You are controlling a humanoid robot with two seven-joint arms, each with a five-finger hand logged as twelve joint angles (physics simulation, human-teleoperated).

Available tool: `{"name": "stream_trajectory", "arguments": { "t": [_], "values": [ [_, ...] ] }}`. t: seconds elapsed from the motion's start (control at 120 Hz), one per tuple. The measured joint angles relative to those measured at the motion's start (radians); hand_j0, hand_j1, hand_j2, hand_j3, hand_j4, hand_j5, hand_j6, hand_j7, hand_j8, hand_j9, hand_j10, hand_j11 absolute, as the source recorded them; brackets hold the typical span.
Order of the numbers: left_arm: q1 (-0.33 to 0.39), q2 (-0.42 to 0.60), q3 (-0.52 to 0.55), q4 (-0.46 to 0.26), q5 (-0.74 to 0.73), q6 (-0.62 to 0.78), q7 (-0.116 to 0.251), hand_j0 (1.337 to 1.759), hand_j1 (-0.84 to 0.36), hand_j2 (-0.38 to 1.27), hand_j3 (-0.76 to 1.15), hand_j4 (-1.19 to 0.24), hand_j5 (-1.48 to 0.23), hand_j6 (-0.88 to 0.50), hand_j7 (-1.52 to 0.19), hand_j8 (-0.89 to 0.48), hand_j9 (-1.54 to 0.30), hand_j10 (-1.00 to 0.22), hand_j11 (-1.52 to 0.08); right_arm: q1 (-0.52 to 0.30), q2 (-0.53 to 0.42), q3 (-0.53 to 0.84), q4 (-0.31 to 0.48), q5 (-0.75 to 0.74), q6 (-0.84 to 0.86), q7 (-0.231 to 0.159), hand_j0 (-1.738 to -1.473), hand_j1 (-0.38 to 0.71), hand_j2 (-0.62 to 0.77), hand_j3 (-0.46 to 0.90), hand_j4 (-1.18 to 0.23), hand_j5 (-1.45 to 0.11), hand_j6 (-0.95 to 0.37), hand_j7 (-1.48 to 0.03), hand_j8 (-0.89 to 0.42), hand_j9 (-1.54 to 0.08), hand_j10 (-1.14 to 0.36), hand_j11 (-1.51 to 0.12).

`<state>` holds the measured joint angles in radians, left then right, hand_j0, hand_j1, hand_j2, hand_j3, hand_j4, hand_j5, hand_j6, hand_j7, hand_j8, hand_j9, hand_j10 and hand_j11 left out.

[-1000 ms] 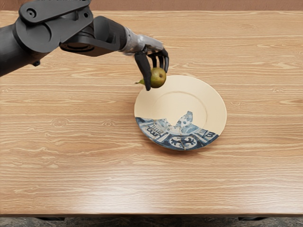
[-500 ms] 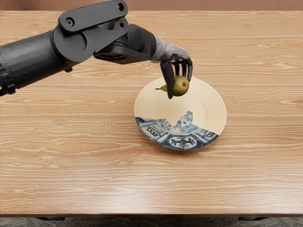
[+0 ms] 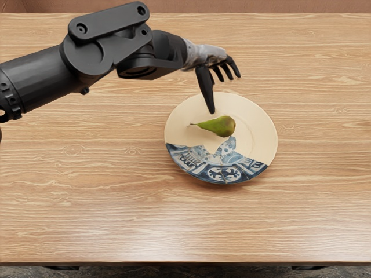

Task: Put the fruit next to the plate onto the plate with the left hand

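Observation:
A green pear (image 3: 218,125) lies on its side on the cream part of the round plate (image 3: 258,130), stem pointing left. The plate has a blue and white patterned band along its near edge. My left hand (image 3: 217,72) hovers just above the plate's far rim, fingers spread and holding nothing; its thumb points down toward the pear without touching it. The left arm comes in from the upper left. The right arm is out of view.
The plate sits a little right of the middle of a wooden table (image 3: 87,191). The table's front edge runs along the bottom of the view.
The left hand carried the pear rightward over the plate, then spread its fingers and let go. The pear now lies on the plate and the hand has lifted slightly.

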<state>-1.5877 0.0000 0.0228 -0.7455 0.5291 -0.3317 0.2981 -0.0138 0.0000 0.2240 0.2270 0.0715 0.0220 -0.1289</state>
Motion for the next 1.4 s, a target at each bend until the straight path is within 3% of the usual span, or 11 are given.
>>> {"name": "stream_trajectory", "arguments": {
  "t": [0.217, 0.425, 0.542, 0.692, 0.85, 1.15, 1.275, 1.4],
  "values": [
    [0.021, 0.005, -0.02, -0.026, -0.072, 0.001, 0.0, 1.657, 0.22, 0.06, 0.0, -0.11, -0.19, -0.1, -0.19, -0.1, -0.19, -0.14, -0.19, 0.0, 0.0, 0.0, 0.0, 0.0, 0.0, 0.0, -1.658, -0.32, -0.01, 0.0, -0.03, -0.03, -0.03, -0.03, -0.03, -0.03, -0.03, -0.03],
    [0.044, 0.221, -0.026, -0.148, -0.333, -0.121, 0.005, 1.658, 0.3, 0.02, 0.0, -0.04, -0.07, -0.04, -0.07, -0.04, -0.07, -0.05, -0.07, 0.0, 0.0, 0.001, 0.001, 0.0, 0.0, 0.0, -1.658, -0.32, -0.01, 0.0, -0.03, -0.03, -0.03, -0.03, -0.03, -0.03, -0.03, -0.03],
    [0.075, 0.334, -0.027, -0.231, -0.496, -0.18, 0.046, 1.658, 0.32, 0.01, 0.0, -0.02, -0.04, -0.02, -0.04, -0.02, -0.04, -0.03, -0.04, 0.0, 0.0, 0.001, 0.002, 0.0, 0.0, 0.0, -1.658, -0.32, -0.01, 0.0, -0.03, -0.03, -0.03, -0.03, -0.03, -0.03, -0.03, -0.03],
    [0.154, 0.449, -0.032, -0.29, -0.673, -0.253, 0.068, 1.658, 0.34, 0.01, 0.0, -0.01, -0.02, -0.01, -0.02, -0.01, -0.02, -0.01, -0.02, 0.0, 0.0, 0.002, 0.005, -0.001, 0.001, 0.0, -1.658, -0.32, -0.01, 0.0, -0.03, -0.03, -0.03, -0.03, -0.03, -0.03, -0.03, -0.03],
    [0.277, 0.642, -0.042, -0.372, -0.837, -0.274, 0.072, 1.658, 0.34, 0.0, 0.0, 0.0, -0.01, 0.0, -0.01, 0.0, -0.01, -0.01, -0.01, 0.0, 0.0, 0.002, 0.008, -0.001, 0.001, 0.0, -1.658, -0.32, -0.01, 0.0, -0.03, -0.03, -0.03, -0.03, -0.03, -0.03, -0.03, -0.03],
    [0.365, 0.81, -0.064, -0.421, -0.915, -0.279, 0.099, 1.658, 0.35, 0.0, 0.0, 0.0, 0.0, 0.0, 0.0, 0.0, 0.0, 0.0, 0.0, 0.001, 0.0, 0.002, 0.011, -0.001, 0.001, 0.001, -1.658, -0.32, -0.01, 0.0, -0.03, -0.03, -0.03, -0.03, -0.03, -0.03, -0.03, -0.03],
    [0.406, 0.882, -0.068, -0.422, -0.954, -0.279, 0.166, 1.658, 0.35, 0.0, 0.0, 0.0, 0.0, 0.0, 0.0, 0.0, 0.0, 0.0, 0.0, 0.001, 0.0, 0.002, 0.012, -0.001, 0.002, 0.0, -1.658, -0.32, -0.01, 0.0, -0.03, -0.03, -0.03, -0.03, -0.03, -0.03, -0.03, -0.03],
    [0.439, 0.955, -0.069, -0.422, -0.973, -0.28, 0.195, 1.658, 0.35, 0.0, 0.0, 0.0, 0.0, 0.0, 0.0, 0.0, 0.0, 0.0, 0.0, 0.002, 0.0, 0.002, 0.013, -0.001, 0.003, 0.0, -1.658, -0.32, -0.01, 0.0, -0.03, -0.03, -0.03, -0.03, -0.03, -0.03, -0.03, -0.03]
  ]
}}
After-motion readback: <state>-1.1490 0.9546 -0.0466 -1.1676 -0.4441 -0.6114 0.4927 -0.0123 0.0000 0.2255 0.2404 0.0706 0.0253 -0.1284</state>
